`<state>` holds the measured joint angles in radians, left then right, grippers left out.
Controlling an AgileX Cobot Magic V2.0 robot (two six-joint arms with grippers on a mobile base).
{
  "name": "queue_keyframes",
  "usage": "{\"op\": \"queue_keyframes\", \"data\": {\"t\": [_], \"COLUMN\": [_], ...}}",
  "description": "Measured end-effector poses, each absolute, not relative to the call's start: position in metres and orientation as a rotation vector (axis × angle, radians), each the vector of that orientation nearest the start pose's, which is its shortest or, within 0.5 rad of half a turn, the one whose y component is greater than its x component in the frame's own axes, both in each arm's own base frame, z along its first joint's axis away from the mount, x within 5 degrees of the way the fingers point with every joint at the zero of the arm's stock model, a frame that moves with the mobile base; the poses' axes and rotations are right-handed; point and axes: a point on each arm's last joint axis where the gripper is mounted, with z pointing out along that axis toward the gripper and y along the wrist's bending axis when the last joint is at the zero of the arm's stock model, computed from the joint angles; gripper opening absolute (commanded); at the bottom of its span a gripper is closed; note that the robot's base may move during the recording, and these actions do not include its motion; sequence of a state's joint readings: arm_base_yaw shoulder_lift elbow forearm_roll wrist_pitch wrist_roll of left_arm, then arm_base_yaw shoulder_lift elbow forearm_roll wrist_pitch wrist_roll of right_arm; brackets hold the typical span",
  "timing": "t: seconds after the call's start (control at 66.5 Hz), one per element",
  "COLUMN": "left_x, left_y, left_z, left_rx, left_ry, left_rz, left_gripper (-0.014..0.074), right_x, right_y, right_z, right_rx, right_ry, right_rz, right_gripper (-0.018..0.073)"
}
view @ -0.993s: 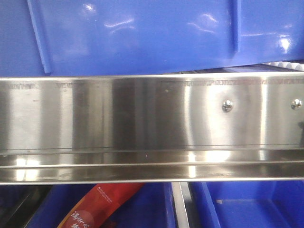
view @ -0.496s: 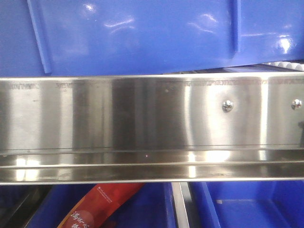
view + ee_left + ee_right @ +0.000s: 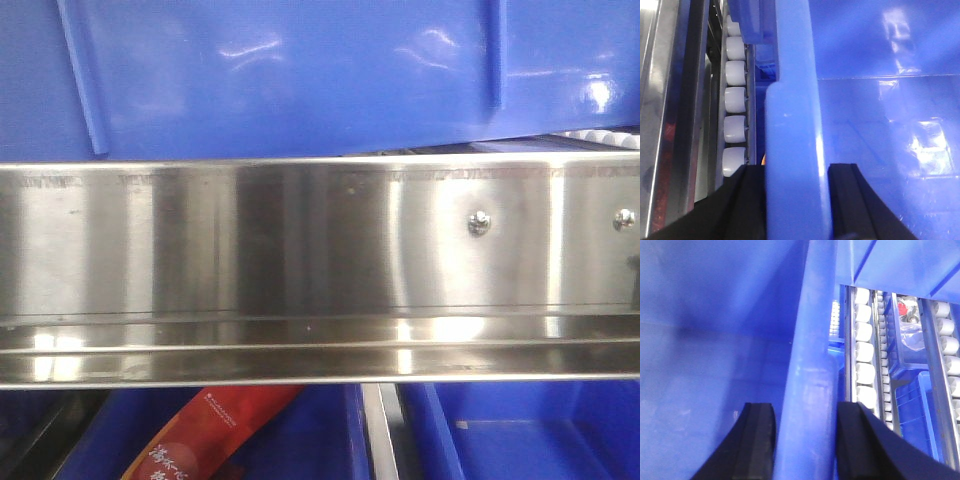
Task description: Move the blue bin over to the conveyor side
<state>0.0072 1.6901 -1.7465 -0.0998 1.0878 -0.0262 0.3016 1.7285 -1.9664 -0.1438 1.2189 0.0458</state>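
Bin [image 3: 300, 70]: glossy blue, ribbed walls, thick rim, glare spots. It's just above and behind the conveyor [image 3: 300, 250], whose side is brushed steel w/ two screws [image 3: 479, 222]. Pale rollers [image 3: 735, 100] run alongside; can't tell if the bin rests on them. L gripper [image 3: 797, 200] and R gripper [image 3: 807, 440] each clamp the rim, one finger inside, one outside. Below: blue crates [image 3: 520, 430], red packet [image 3: 215, 430].

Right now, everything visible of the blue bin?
Glossy blue plastic: the blue bin has raised vertical ribs outside, a thick rim, smooth bare inner walls. It shows above the conveyor rail, pale rollers alongside. Left gripper and right gripper each straddle its rim, seemingly clamped.
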Motion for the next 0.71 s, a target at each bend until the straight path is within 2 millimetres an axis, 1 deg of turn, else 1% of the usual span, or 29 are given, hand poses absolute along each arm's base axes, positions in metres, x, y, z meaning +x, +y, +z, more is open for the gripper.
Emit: {"op": "queue_keyframes", "data": {"t": [0.331, 0.406, 0.572, 0.707], "left_x": [0.370, 0.368, 0.352, 0.336], "left_y": [-0.005, -0.005, -0.004, -0.004], "left_z": [0.383, 0.386, 0.399, 0.417], "left_rx": [-0.064, -0.063, -0.059, -0.056], "left_ry": [2.512, 2.506, 2.496, 2.455], "left_rz": [-0.138, -0.135, -0.120, -0.109], "left_gripper": [-0.0018, -0.0018, -0.0018, -0.0018], "right_x": [0.357, 0.356, 0.354, 0.344], "right_y": [0.098, 0.098, 0.098, 0.096], "right_z": [0.427, 0.428, 0.428, 0.437], "right_rx": [-0.315, -0.314, -0.305, -0.291], "right_ry": [2.429, 2.425, 2.451, 2.453], "right_rz": [-0.029, -0.028, -0.019, 0.003], "right_gripper": [-0.0088, -0.0088, -0.0088, -0.0088]}}
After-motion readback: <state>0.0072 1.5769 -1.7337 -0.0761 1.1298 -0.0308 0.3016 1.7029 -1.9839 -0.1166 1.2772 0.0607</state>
